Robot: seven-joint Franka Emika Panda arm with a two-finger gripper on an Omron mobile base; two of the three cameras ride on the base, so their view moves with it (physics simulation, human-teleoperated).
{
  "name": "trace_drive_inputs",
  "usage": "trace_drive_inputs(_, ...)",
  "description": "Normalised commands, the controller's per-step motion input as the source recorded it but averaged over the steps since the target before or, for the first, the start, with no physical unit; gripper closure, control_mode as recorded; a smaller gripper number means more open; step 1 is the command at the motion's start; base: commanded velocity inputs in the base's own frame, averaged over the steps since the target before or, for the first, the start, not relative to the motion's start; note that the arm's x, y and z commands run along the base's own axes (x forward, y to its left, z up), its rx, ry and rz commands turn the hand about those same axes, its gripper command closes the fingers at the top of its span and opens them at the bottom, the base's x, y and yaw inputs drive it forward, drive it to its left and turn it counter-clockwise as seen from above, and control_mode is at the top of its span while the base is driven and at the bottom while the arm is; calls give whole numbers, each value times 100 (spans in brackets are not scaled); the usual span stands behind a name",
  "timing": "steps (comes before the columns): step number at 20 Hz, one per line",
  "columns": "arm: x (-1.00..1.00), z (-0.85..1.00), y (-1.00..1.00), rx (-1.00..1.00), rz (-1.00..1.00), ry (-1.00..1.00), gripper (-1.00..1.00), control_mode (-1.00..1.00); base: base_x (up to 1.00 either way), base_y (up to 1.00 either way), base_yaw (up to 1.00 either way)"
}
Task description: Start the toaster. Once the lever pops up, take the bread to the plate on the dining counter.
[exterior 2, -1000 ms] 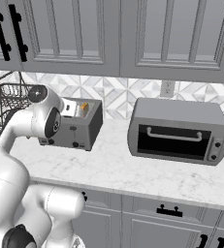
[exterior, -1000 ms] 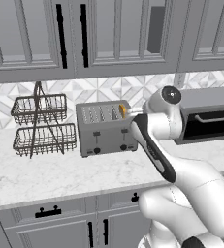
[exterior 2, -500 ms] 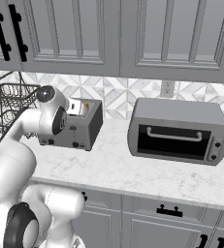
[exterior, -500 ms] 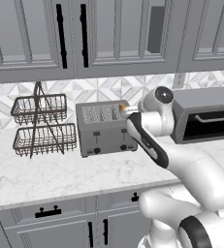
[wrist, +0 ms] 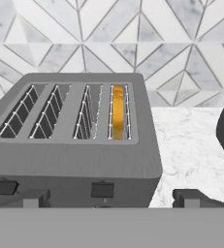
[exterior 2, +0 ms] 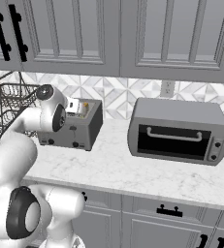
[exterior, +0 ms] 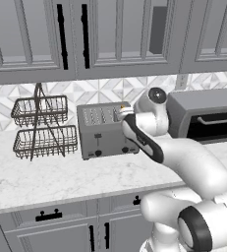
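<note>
Claw (wrist: pixel 108 196) spread wide, nothing between the tips; left finger (wrist: pixel 31 197) and right finger (wrist: pixel 191 197) sit low at the toaster's front face. Far left of the claw: two-tier wire basket (exterior: pixel 41 129) on the marble worktop (exterior: pixel 61 179), well apart from it. Just ahead of and below the claw: toaster (wrist: pixel 74 140), four slots on top, two dark levers on the front, both just above the tips. Bread (wrist: pixel 118 111) sits down in the rightmost slot, ahead of the claw and slightly right of its centre, orange-gold edge visible. From the right base view the hand hovers at the toaster's near top corner. Right of the claw, apart from the toaster: grey toaster oven (exterior 2: pixel 179 131) on the same worktop.
</note>
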Motion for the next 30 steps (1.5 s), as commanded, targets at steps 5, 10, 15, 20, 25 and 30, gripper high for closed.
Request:
trace_drive_inputs(5,23,-22,0,0,-2,0,-100,-100,0,0,0)
trace_drive_inputs(10,43,-21,0,0,-2,0,-100,-100,0,0,0)
trace_drive_inputs(15,46,-17,0,0,-1,0,-100,-100,0,0,0)
trace_drive_inputs(20,44,-21,0,0,-1,0,-100,-100,0,0,0)
trace_drive_inputs(25,40,-22,0,0,-1,0,-100,-100,0,0,0)
trace_drive_inputs(30,41,-17,0,0,-1,0,-100,-100,0,0,0)
